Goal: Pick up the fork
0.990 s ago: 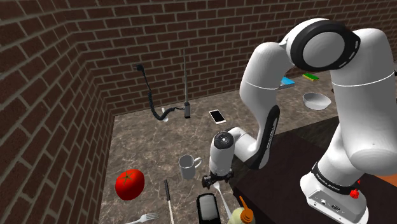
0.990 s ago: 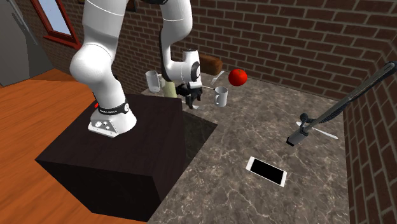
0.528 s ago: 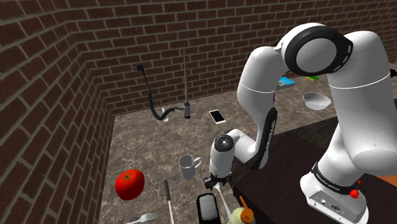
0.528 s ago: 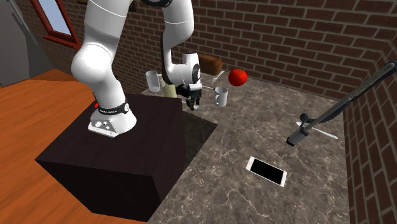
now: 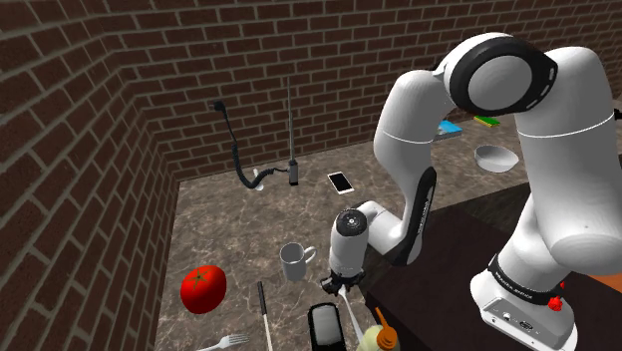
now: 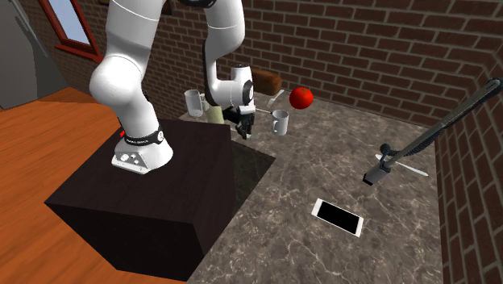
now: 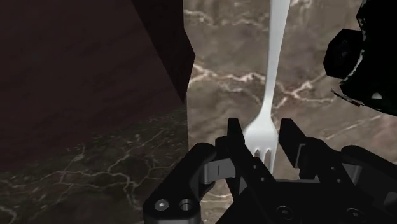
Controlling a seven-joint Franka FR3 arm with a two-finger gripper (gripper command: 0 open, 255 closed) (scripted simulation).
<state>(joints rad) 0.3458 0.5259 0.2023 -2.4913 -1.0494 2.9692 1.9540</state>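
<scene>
A white fork [image 7: 270, 95] lies on the marble counter [image 7: 222, 57], right beside the dark stand's wall [image 7: 83, 70]. My black gripper [image 7: 261, 149] is down at the counter and shut on the fork's tine end, one finger on each side of the head. The handle runs straight away from the fingers. In the shoulder view the gripper [image 5: 335, 289] stands low at the stand's corner, and the fork's handle [image 5: 351, 315] sticks out below it. In the second exterior view the gripper [image 6: 244, 133] points down beside the stand's far corner.
A white mug [image 5: 295, 260] stands close to the gripper, with a red tomato [image 5: 202, 288] beyond it. A black block [image 5: 325, 327] and a bottle [image 5: 377, 334] sit by the handle's end. A knife [image 5: 264, 314], a second fork [image 5: 224, 344] and a phone [image 5: 341, 182] also lie about.
The fingers have gone from wide apart to shut on the fork's tine end. The hand dipped a little toward the counter.
</scene>
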